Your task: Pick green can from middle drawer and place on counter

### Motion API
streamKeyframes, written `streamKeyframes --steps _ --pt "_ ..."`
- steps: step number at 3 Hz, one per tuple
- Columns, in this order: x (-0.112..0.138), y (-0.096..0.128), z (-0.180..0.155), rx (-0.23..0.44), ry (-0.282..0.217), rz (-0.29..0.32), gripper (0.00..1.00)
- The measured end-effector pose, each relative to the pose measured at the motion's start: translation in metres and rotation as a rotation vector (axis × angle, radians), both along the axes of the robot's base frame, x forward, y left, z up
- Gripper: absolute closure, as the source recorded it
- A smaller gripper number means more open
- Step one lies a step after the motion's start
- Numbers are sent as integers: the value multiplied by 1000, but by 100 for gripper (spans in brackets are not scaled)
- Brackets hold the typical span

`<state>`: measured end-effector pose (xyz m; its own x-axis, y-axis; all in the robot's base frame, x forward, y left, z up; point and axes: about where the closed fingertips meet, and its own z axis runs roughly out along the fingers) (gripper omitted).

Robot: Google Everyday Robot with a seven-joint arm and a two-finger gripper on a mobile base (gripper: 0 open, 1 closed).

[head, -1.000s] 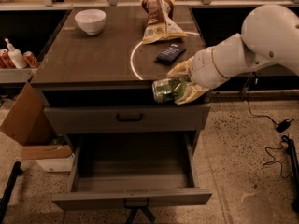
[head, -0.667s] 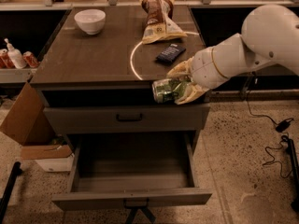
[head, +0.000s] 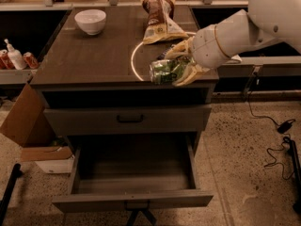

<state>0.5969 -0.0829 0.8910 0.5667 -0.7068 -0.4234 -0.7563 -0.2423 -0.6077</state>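
Your gripper (head: 173, 69) sits over the front right part of the tabletop (head: 89, 60), at the end of the white arm that reaches in from the right. Its pale yellow fingers (head: 182, 47) are pinching the green can (head: 162, 72) - one finger above it, one below. The can is on its side, a silver end facing left. It is just right of the thin pale arc (head: 134, 62) marked on the wood and close to the front edge. The can hangs above the surface.

Below, the middle drawer (head: 131, 200) stands pulled out toward you, well apart from the can. Above it is a shut drawer front with a black bar handle (head: 129, 119).

Farther back on the tabletop you have a white bowl (head: 91, 21) at the left and a crumpled snack bag (head: 160, 20) near the middle - the bag lies just behind the gripper. On the side shelf at the left stand a white bottle (head: 14, 55) and two red cans (head: 30, 59). A cardboard box (head: 23, 121) leans against the cabinet's left side, and cables (head: 277, 135) trail on the floor at the right.
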Motion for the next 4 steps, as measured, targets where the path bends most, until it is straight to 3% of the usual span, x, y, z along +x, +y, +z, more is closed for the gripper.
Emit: streamKeyframes --steps 1,3,4 --pt "23 3 11 32 31 7 100" --pt "60 18 -6 71 136 48 100" --pt "69 23 -12 68 154 39 100"
